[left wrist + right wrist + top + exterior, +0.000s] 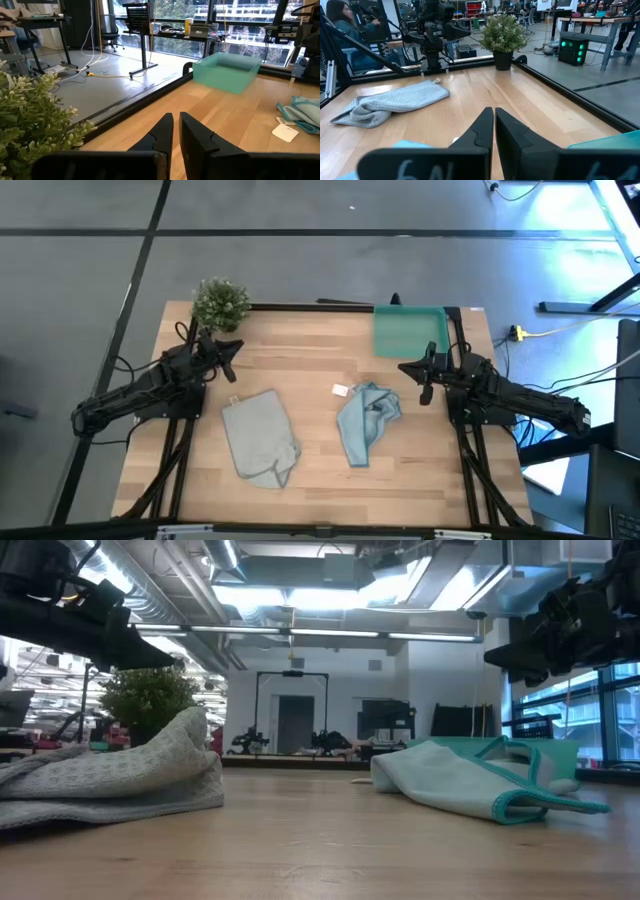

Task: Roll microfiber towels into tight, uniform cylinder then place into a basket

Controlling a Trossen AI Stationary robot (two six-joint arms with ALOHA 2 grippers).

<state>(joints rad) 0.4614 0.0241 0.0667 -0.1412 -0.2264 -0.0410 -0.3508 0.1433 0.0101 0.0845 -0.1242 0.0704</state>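
Nothing done: grey towel (258, 435) and blue towel (366, 421) lie crumpled on the desk (310, 350), basket (409, 330) empty; left tool (229, 360) and right tool (417, 377) hover, fingers together, holding nothing

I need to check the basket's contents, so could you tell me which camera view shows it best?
The high view: it looks straight down into the basket, which appears empty. The left wrist view shows its walls, the low view a strip behind the light blue towel, the right wrist view one corner.

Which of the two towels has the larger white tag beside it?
The light blue towel, lying crumpled nearer the right gripper and the basket; its white tag sits at its edge. The grey towel has a smaller one.
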